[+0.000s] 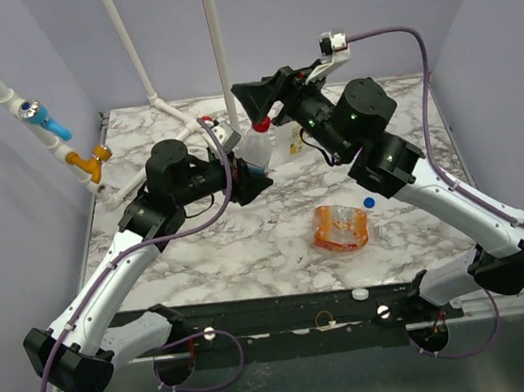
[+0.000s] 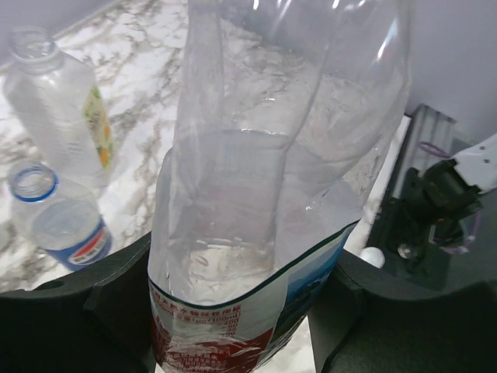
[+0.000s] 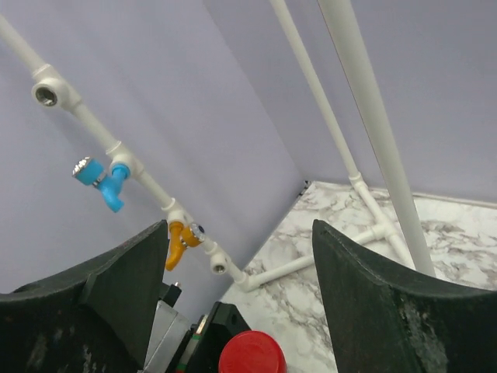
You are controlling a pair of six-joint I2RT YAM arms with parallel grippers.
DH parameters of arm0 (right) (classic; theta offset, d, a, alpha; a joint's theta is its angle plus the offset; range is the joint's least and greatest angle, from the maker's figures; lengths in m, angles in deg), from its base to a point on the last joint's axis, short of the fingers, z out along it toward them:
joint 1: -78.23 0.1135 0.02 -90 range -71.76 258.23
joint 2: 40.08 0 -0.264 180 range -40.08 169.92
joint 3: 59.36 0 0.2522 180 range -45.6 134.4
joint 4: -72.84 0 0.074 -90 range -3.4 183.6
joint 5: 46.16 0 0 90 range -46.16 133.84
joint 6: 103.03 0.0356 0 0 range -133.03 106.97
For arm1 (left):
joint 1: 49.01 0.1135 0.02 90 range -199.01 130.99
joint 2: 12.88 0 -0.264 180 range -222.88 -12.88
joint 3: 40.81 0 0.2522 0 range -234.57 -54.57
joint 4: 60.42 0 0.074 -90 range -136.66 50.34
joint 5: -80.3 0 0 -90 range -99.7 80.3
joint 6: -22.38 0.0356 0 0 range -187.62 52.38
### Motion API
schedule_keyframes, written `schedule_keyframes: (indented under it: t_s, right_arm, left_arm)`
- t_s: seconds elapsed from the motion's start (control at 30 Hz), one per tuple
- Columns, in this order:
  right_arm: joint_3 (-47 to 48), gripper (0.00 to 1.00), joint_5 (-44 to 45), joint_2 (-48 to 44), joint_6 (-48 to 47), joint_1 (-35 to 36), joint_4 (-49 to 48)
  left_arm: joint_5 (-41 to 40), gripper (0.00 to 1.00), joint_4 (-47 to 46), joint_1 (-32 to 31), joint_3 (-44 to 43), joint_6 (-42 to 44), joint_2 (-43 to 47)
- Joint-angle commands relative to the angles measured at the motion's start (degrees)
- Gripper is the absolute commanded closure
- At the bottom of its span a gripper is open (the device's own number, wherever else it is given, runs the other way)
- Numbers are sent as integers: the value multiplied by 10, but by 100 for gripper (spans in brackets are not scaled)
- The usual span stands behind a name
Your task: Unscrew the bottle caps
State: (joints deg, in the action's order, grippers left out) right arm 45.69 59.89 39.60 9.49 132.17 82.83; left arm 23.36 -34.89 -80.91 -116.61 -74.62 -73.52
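A marbled surface [image 1: 250,254] is seen, with a white pipe frame [image 3: 371,116] standing at its far left side, behind the working area. The red-labelled bottle [image 2: 264,194] is held upright near the middle far part of the surface. It is pinched low on its body by the left end effector [image 2: 237,311], whose fingers are pressed against both sides. The right end effector [image 3: 239,241] is poised directly above it with fingers spread wide. The red cap [image 3: 252,353] is seen between them, on the bottle's neck and untouched.

Just beside the held bottle, the tall bottle [image 2: 58,116] and the Pepsi bottle [image 2: 62,229] are stood upright, both open-necked, crowding that side. The orange-labelled bottle [image 1: 341,228] is laid on its side nearer the arms, well apart. A blue cap [image 1: 369,202] is found just beside it, and a white cap [image 1: 359,293] at the near edge.
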Motion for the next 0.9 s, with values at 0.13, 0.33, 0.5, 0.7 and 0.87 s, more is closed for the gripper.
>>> schedule_keyframes:
  t_s: [0.13, 0.33, 0.5, 0.7, 0.87]
  right_arm:
    - [55, 28, -25, 29, 26, 3, 181]
    - [36, 41, -36, 10, 27, 3, 177]
    - [22, 53, -46, 4, 29, 3, 161]
    - [-1, 73, -36, -7, 19, 3, 135]
    - [7, 83, -19, -13, -14, 3, 124]
  left_arm:
    - [-87, 90, -14, 1, -9, 78, -1]
    - [-100, 91, -15, 1, -2, 75, 0]
    - [-98, 91, -17, 1, -1, 73, -2]
    - [-84, 91, -18, 1, -1, 53, -3]
    - [-64, 91, -19, 1, 5, 43, -4]
